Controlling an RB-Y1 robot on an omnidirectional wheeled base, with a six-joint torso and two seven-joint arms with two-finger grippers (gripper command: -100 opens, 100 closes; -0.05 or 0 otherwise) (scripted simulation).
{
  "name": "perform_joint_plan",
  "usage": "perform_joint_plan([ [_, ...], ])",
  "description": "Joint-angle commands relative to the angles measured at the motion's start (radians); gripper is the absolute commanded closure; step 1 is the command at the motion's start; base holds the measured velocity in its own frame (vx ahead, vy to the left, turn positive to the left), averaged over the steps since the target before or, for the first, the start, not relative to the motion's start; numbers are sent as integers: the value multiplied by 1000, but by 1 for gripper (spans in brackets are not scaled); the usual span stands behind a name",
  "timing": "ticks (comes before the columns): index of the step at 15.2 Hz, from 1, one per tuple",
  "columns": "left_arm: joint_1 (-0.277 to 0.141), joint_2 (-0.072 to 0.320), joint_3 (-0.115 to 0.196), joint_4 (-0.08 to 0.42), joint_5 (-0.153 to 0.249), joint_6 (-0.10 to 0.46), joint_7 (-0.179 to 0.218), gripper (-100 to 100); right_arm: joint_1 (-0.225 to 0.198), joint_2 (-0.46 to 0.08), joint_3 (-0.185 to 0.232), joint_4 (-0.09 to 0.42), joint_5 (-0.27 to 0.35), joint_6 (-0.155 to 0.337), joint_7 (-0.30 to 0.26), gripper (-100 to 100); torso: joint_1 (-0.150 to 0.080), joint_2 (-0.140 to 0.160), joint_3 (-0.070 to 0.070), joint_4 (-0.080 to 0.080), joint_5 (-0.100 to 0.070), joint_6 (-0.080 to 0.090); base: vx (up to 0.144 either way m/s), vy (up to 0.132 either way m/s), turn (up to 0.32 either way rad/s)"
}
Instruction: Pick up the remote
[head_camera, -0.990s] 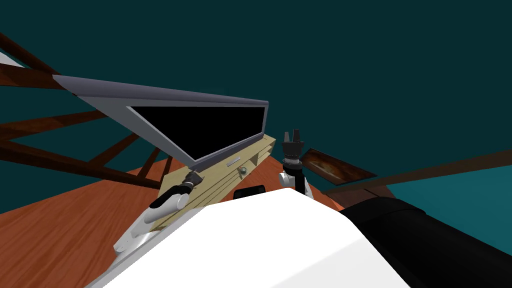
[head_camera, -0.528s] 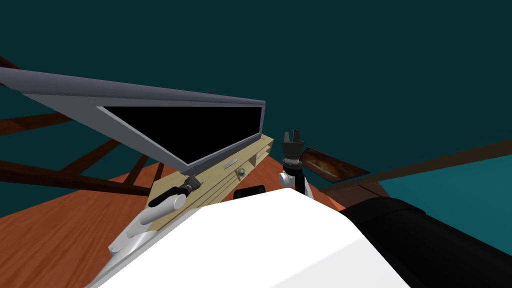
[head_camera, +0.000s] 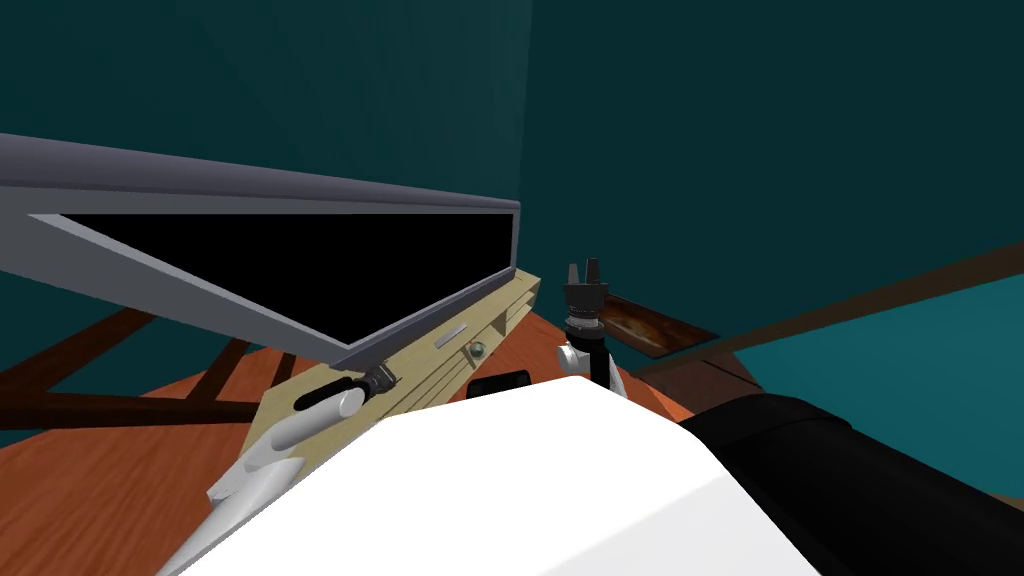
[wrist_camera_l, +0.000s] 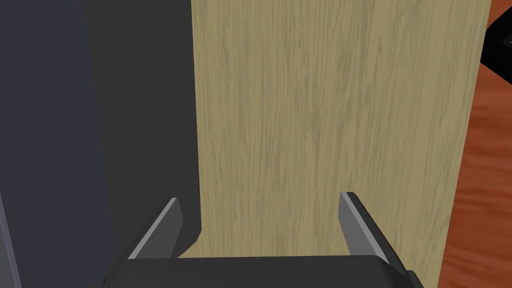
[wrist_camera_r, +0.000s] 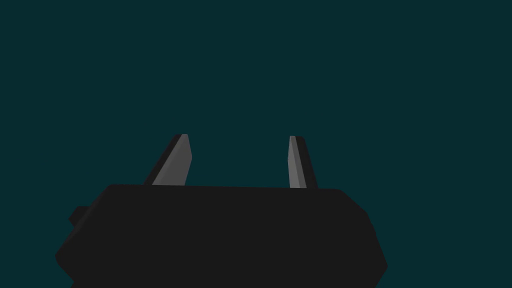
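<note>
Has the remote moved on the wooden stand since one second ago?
No. The remote still lies beside the small round thing on the stand; my camera shifted.

Head looks steeply down at the wooden stand; left wrist hugs it.

The cabinet top shows pale matt wood grain, the floor reddish wood, the television frame smooth grey

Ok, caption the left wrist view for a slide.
Left gripper, fingers open, at the pale wooden stand beside the dark television.
</note>
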Motion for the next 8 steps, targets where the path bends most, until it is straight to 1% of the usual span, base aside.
perform_joint_plan([
  [1,-7,22,-1,35,29,50,5,-100,0,0,0,0,0,0,0,0,0,0,0,0,0,0,62,-50,-132],
  [2,-7,22,-1,35,29,63,5,-100,0,0,0,0,0,0,0,0,0,0,0,0,0,0,70,-53,-143],
  [3,-7,22,-1,35,29,63,5,-100,0,0,0,0,0,0,0,0,0,0,0,0,0,0,58,-35,-51],
  [4,-22,41,-4,73,52,100,6,-100,0,0,0,0,0,0,0,0,0,1,0,0,0,0,68,-48,-157],
  [5,-22,41,-4,73,52,106,6,-100,0,0,0,0,0,0,0,0,0,0,0,0,0,1,76,-53,-152],
  [6,-38,60,-8,110,74,136,7,-100,0,0,0,0,0,0,0,0,0,0,0,0,0,0,103,-54,-161],
  [7,-38,60,-8,110,74,147,7,-100,0,0,0,0,0,0,0,0,-1,-1,-1,0,0,1,104,-59,-157],
  [8,-53,77,-13,146,95,174,6,-100,0,0,0,0,0,0,0,0,-1,-2,-1,0,0,0,103,-71,-212],
])
